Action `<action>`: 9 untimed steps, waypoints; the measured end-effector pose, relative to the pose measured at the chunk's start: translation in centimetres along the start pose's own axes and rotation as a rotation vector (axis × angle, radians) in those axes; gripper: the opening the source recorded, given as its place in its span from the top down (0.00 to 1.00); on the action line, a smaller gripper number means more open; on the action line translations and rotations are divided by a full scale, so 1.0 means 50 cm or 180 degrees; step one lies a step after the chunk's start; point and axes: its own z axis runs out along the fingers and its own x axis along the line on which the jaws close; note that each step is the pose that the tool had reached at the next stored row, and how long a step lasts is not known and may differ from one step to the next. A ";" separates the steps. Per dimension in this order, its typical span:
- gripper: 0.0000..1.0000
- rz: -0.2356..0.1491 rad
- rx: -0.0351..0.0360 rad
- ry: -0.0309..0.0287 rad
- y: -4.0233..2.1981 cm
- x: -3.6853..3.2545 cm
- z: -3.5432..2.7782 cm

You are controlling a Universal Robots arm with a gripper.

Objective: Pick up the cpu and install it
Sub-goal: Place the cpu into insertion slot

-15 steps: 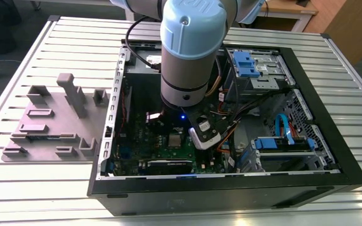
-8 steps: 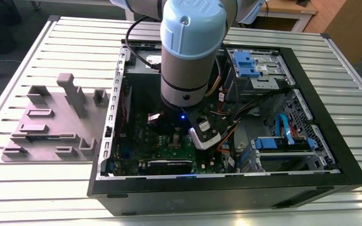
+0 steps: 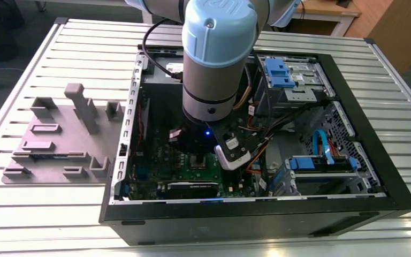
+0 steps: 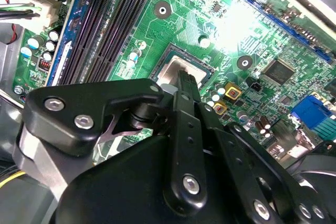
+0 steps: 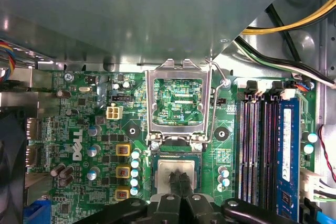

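Note:
The cpu [image 5: 164, 172], a pale silver square, lies flat in the dark socket on the green motherboard [image 5: 79, 124]; it also appears in the second wrist view as the cpu [image 4: 172, 70]. My gripper [image 5: 179, 181] stands directly over its top with the two black fingers [image 5: 173, 182] pressed together, shut, not around the chip's sides. In the second wrist view, one finger [image 4: 186, 85] points down at the chip. The socket's metal load frame [image 5: 178, 66] is flipped open beside the socket. In the exterior view, my gripper [image 3: 198, 152] reaches down into the open computer case [image 3: 377, 176].
Dark memory slots [image 5: 257, 150] and a blue module [image 5: 287, 156] run beside the socket. A grey metal box [image 5: 131, 14] overhangs the board. Yellow and black cables [image 5: 283, 24] cross near it. A grey parts fixture [image 3: 55, 139] sits at the exterior view's left, outside the case.

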 end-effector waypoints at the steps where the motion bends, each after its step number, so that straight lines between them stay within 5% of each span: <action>1: 0.89 0.0000 0.0000 0.0000 0.000 0.000 0.000; 5: 0.89 0.0000 0.0002 0.0000 0.000 0.000 0.000; 9: 0.89 0.0018 0.0027 0.0000 0.000 0.000 0.000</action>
